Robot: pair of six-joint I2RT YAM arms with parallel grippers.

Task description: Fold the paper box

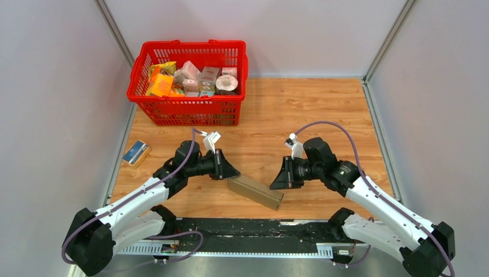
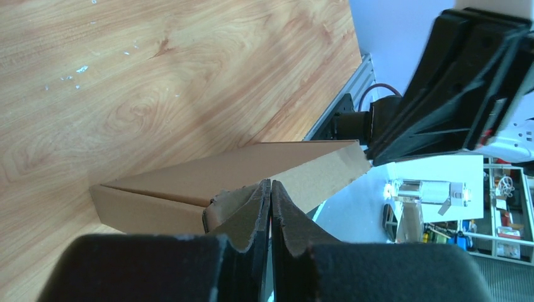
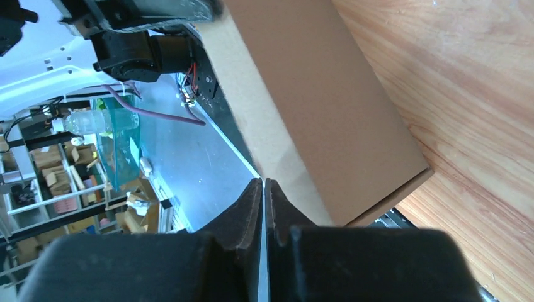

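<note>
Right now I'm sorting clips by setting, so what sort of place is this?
Probably a robot lab test cell: a wooden table boxed in by plain pale panels, two arms bolted at its edge, and cluttered workshop shelves beyond.

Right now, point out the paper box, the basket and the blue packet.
paper box [image 1: 255, 192]: top view, middle of its upper face.
basket [image 1: 190, 112]: top view, front wall.
blue packet [image 1: 136, 152]: top view, middle of its blue face.
</note>
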